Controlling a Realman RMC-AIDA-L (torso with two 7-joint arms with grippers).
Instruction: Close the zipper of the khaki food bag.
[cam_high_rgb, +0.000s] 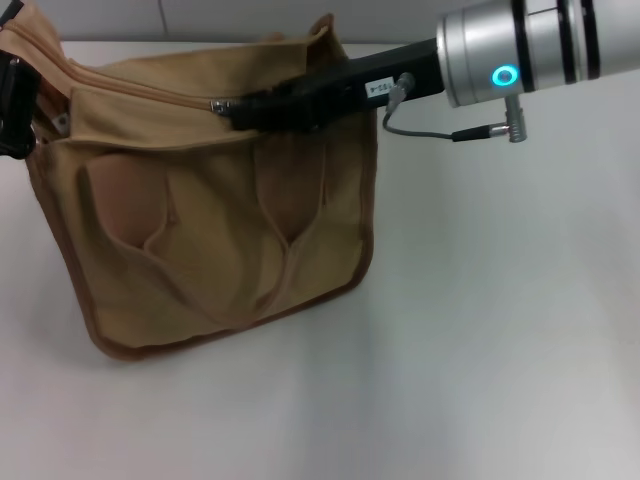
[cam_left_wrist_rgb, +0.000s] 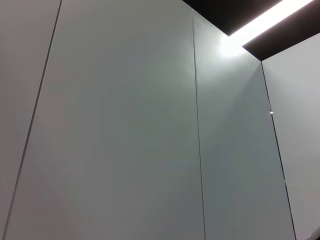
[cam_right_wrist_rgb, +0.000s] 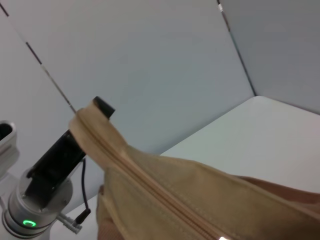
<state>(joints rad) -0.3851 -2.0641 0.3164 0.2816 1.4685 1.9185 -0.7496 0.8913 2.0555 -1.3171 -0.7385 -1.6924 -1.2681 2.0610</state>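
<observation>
The right tool (cam_high_rgb: 245, 108) is reaching across the bag (cam_high_rgb: 220, 230) on the counter (cam_high_rgb: 500, 330), tip at the zipper (cam_high_rgb: 150, 95) pull; whether it is gripping the pull I cannot tell. Dragging could be slipping the pull free or bunching the soft top panel, though the left tool (cam_high_rgb: 15, 105) is pinching the bag's far corner
</observation>
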